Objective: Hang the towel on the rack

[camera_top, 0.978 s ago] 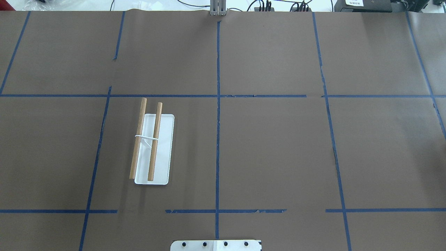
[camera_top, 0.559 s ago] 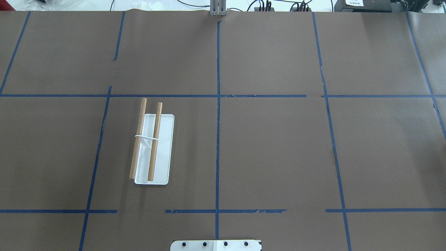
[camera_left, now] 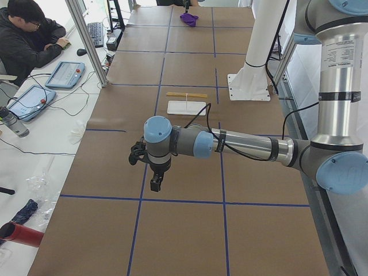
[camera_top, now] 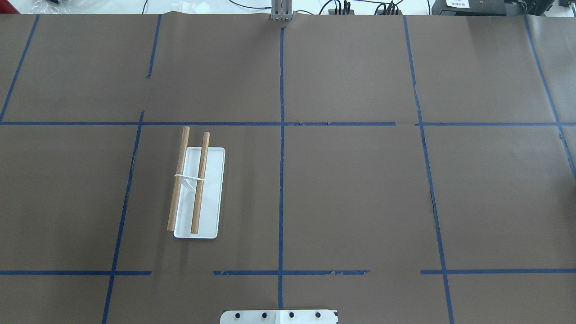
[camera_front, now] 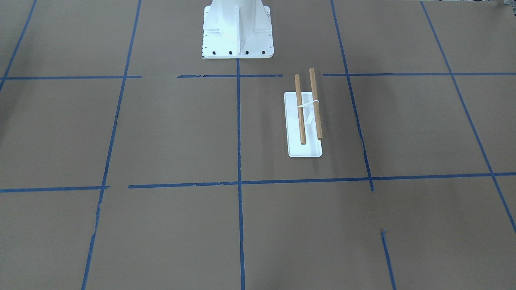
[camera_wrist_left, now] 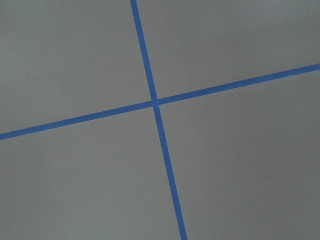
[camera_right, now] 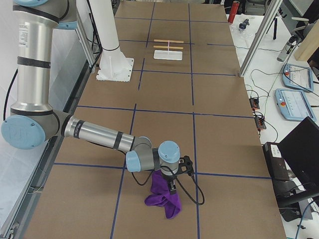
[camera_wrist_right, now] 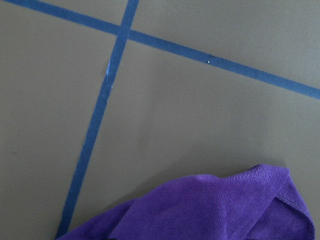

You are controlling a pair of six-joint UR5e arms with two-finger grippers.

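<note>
The rack has a flat white base and two light-brown dowel rods, and stands bare on my left half of the table. It also shows in the front view and both side views. The purple towel lies crumpled near the table's right end, seen close in the right wrist view and far off in the left side view. My right gripper points down right over the towel. My left gripper hangs over bare table at the left end. I cannot tell whether either is open or shut.
The white robot pedestal stands at the table's robot side. Brown paper with blue tape lines covers the table. An operator sits beside the table with tablets. A metal post stands at the table edge.
</note>
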